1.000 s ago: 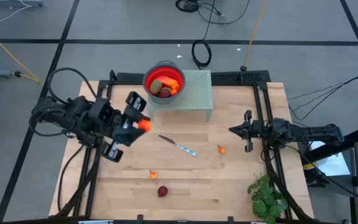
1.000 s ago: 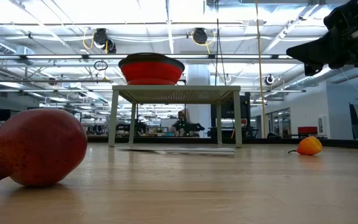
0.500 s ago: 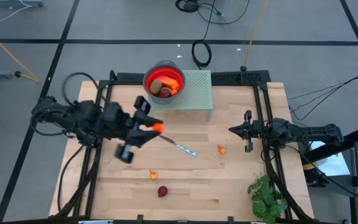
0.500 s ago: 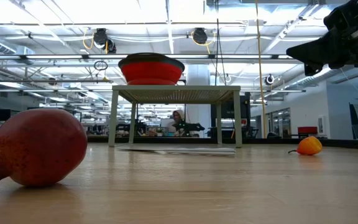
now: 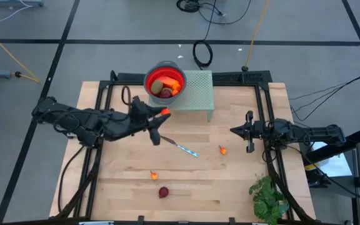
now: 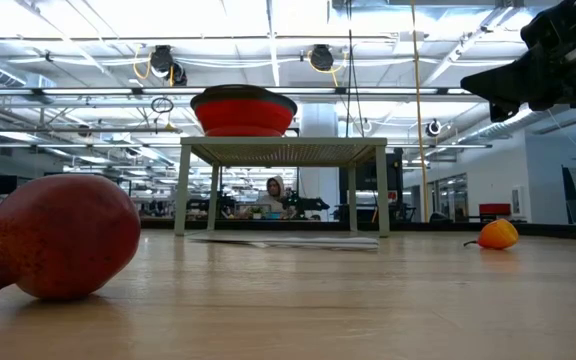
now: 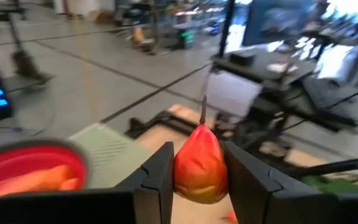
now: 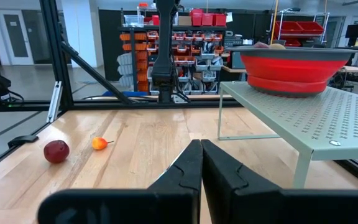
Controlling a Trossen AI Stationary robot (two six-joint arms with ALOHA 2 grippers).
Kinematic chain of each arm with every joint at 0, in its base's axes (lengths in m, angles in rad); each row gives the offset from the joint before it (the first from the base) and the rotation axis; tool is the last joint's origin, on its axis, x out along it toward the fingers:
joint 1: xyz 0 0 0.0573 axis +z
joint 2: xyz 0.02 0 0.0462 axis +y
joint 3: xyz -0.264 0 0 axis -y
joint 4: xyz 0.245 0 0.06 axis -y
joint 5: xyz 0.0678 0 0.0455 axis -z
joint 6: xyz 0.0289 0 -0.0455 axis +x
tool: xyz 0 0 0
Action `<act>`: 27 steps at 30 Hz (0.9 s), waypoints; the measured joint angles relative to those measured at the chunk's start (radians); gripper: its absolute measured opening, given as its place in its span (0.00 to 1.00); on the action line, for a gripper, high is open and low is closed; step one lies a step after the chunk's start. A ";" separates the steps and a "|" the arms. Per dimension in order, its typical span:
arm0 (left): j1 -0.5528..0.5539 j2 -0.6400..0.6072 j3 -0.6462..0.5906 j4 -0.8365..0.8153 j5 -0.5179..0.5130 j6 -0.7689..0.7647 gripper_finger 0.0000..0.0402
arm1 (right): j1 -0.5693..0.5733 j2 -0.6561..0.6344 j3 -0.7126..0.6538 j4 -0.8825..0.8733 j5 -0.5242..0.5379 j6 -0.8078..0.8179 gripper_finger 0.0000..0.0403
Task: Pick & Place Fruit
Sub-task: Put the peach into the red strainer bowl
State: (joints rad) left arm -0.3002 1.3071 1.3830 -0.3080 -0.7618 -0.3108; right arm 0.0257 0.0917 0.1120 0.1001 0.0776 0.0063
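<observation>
Robotics lab / industrial workshop floor. Evidence: open hall with exposed ceiling trusses (image 6: pixel 268 95), strip lighting, grey concrete floor (image 5: pixel 105 25) with taped lines and loose cables (image 5: pixel 202 53). Beyond the right gripper (image 8: pixel 199 163), shelving (image 8: pixel 194 37) loaded with red and orange parts bins. A person (image 6: pixel 273 192) sits at distant workbenches.

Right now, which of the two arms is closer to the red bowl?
Left. Its tool, shut on an orange fruit, is beside the red bowl. The right tool waits far off near the table's right side.
</observation>
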 joint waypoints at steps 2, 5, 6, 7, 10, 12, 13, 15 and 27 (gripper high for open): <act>0.020 0.000 0.000 -0.036 -0.010 0.003 0.29 | 0.000 0.000 0.000 0.000 0.000 0.000 0.00; 0.054 0.000 0.000 -0.061 -0.029 0.048 0.29 | 0.000 0.000 0.000 0.000 0.000 0.000 0.00; 0.068 0.000 0.000 -0.060 -0.038 0.071 0.29 | 0.000 0.000 0.000 0.000 0.000 0.000 0.00; 0.084 0.000 0.000 -0.060 -0.048 0.095 0.29 | 0.000 0.000 0.000 0.000 0.000 0.000 0.00; 0.139 0.000 0.000 -0.057 -0.051 0.171 0.29 | 0.000 0.000 0.000 0.000 0.000 0.000 0.00; 0.180 0.000 0.000 -0.056 -0.051 0.223 0.29 | 0.000 0.000 0.000 0.000 0.000 0.000 0.00; 0.201 0.000 0.000 -0.056 -0.050 0.249 0.29 | 0.000 0.000 0.000 0.000 0.000 0.000 0.00; 0.243 0.000 0.000 -0.056 -0.042 0.298 0.29 | 0.000 0.000 0.000 0.000 0.000 0.000 0.00; 0.584 0.010 0.000 -0.055 0.276 0.433 0.29 | 0.000 0.000 0.000 0.000 0.035 0.000 0.00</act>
State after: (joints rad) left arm 0.2839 1.3173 1.3828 -0.3632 -0.4861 0.1225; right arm 0.0261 0.0917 0.1120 0.1005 0.1124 0.0067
